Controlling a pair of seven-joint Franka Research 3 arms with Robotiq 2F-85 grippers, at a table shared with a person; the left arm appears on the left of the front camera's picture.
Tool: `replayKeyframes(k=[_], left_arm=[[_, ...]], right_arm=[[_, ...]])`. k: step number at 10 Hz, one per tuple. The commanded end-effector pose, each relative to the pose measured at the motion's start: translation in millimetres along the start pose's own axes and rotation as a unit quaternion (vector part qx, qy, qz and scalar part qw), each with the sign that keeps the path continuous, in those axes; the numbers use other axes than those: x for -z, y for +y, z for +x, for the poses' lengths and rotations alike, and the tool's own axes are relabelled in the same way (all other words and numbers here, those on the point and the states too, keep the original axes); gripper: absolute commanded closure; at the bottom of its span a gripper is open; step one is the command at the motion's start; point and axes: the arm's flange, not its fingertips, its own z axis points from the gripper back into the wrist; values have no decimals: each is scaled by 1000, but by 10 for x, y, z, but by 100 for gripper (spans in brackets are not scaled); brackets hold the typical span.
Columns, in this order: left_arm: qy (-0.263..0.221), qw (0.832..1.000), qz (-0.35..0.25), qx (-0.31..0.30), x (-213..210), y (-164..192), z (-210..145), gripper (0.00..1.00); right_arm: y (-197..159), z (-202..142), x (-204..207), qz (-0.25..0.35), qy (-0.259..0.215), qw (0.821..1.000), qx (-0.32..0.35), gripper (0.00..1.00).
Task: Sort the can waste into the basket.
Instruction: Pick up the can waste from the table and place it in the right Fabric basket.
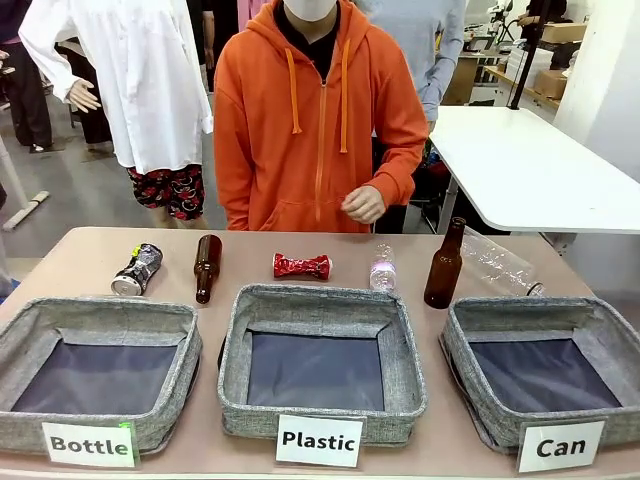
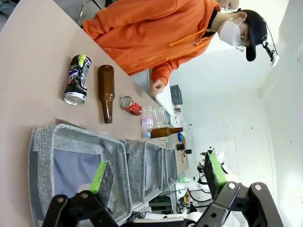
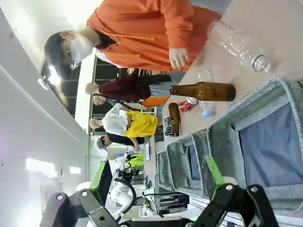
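Nearest the cameras, the left gripper (image 2: 156, 168) and right gripper (image 3: 157, 170) both hang with fingers spread wide, holding nothing. On the table (image 1: 90, 245), near right, stands the basket (image 1: 530, 312) (the one labelled "Can"). Beyond it lie the red can (image 1: 302, 266), mid-table, and the silver can (image 1: 137, 269), far left. Behind them a person's hand (image 1: 362, 204) hovers.

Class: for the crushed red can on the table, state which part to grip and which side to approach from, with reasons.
I'd grip the red can at its pinched middle, coming straight down from above. It lies on its side, ends flared, so the narrow waist fits between the fingers.
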Motion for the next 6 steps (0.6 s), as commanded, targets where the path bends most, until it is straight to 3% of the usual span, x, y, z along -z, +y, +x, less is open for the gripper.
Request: replayKeyframes(k=[1, 2, 3, 5, 6], left_arm=[[0, 999, 8, 45, 54, -135, -53, 0], [-7, 996, 45, 72, 130, -297, -101, 0], [38, 988, 104, 110, 392, -528, -50, 0], [92, 952, 226, 186, 1162, -954, 93, 0], [116, 925, 280, 229, 1637, -1034, 121, 0]], right_arm=[[24, 41, 0, 11, -7, 1000, -5, 0], [24, 41, 0, 11, -7, 1000, -5, 0], [24, 41, 0, 11, -7, 1000, -5, 0], [24, 41, 0, 11, -7, 1000, -5, 0], [24, 41, 0, 11, -7, 1000, -5, 0]])
